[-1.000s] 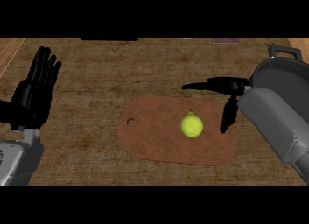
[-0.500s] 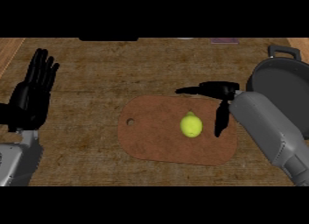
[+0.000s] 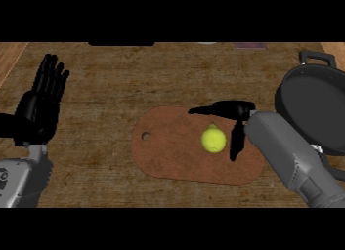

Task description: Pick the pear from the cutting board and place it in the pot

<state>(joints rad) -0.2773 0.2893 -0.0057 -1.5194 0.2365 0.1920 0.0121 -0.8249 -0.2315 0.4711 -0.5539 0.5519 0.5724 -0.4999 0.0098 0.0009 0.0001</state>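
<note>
Yellow-green, the pear (image 3: 213,138) is judged light, smooth and prone to rolling; it should be taken round its middle by the wide-spread right hand (image 3: 231,115).

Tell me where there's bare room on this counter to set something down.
Free: the counter between the left hand and the cutting board, and beyond the board. Crowded: the right hand by the pear, near the pot.

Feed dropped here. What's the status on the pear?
Right hand open beside pear, no grasp. Pear on cutting board. Left hand open, resting. Pot path unobstructed.
</note>
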